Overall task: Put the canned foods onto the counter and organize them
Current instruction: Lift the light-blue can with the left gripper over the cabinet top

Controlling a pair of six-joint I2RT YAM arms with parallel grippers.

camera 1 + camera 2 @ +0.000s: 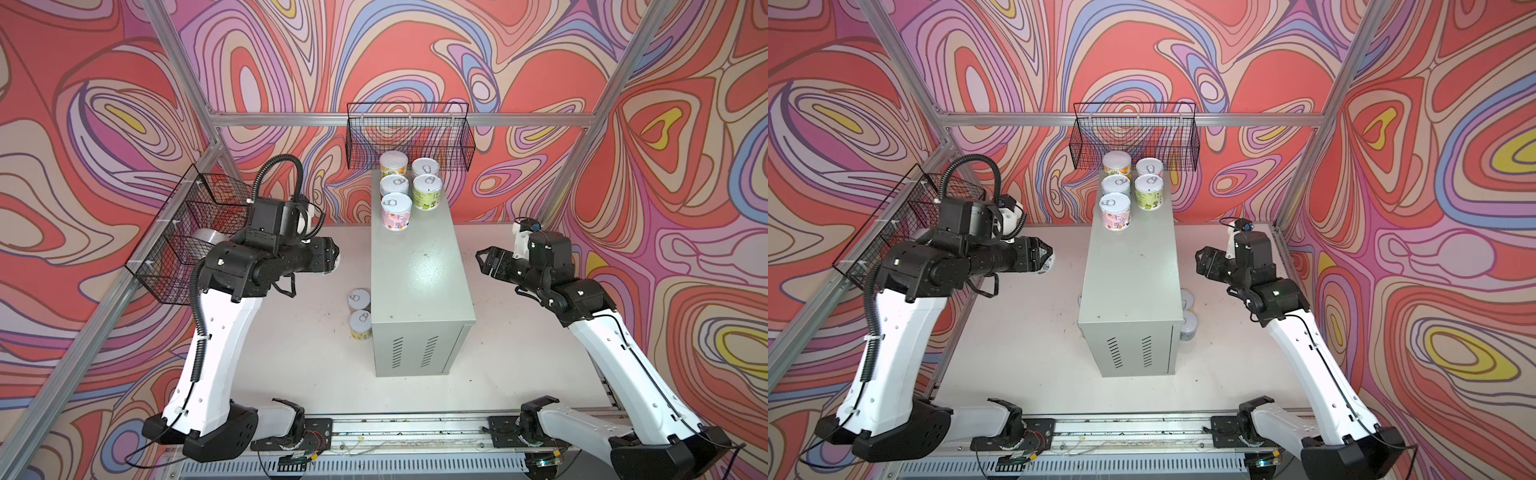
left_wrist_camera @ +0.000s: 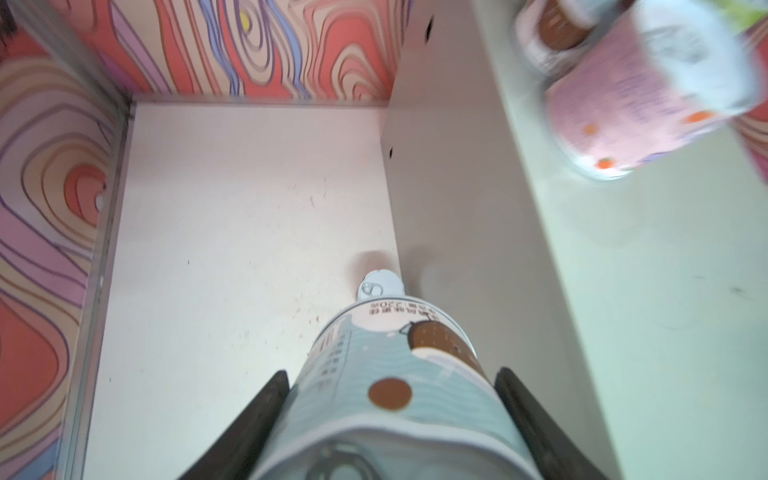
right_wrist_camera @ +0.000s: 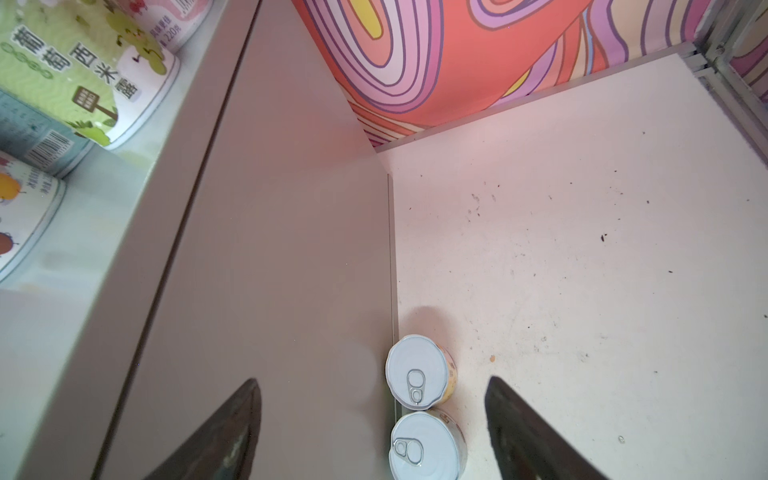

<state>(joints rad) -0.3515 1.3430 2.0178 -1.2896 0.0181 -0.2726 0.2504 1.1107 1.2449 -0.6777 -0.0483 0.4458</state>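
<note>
The counter (image 1: 415, 282) stands mid-frame, five cans (image 1: 424, 195) at its upper end. Left of it, the left gripper (image 1: 333, 259) pinches a pale-blue can (image 2: 386, 399) aloft; the right gripper (image 1: 482, 262) hangs spread, empty. Placing step, I judge: next swing it rightward onto the bare top

White tabletop (image 1: 291, 361) with grey counter (image 1: 419, 274) (five cans (image 1: 396, 208) atop) and two cans (image 1: 359, 301) beside each flank.

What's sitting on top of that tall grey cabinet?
Five cans stand upright, clustered at the far end of the counter; the rest of its top is bare. The nearer cans cover part of the farther ones' labels.
</note>
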